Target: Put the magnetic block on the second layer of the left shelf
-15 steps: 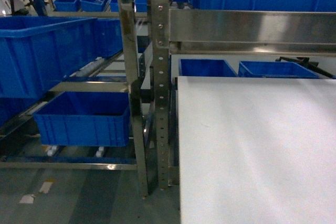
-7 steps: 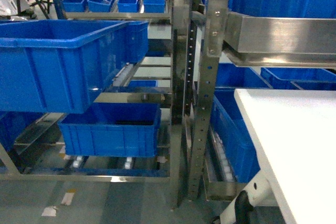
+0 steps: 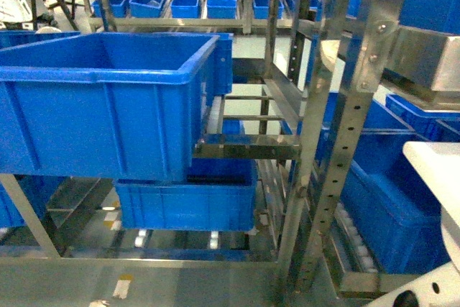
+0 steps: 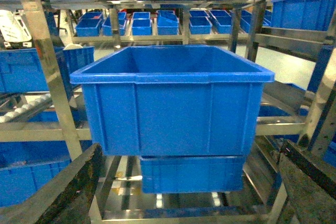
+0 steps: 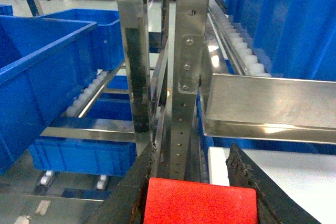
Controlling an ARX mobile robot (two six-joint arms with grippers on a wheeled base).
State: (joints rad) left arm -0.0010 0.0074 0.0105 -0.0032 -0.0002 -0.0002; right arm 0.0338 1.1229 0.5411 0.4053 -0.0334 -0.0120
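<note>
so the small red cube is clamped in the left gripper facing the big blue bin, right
Not quite. The small red cube sits between the right gripper's black fingers, as the right wrist view shows. The left gripper is open and empty, facing the large deep blue plastic bin.

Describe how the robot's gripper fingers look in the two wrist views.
In the left wrist view, the left gripper shows two dark, nearly black fingers with a rough, speckled, worn surface, slanting in from the bottom corners. In the right wrist view, the right gripper has the same black, gritty-textured fingers, tapering upward. No cables or markings show.
</note>
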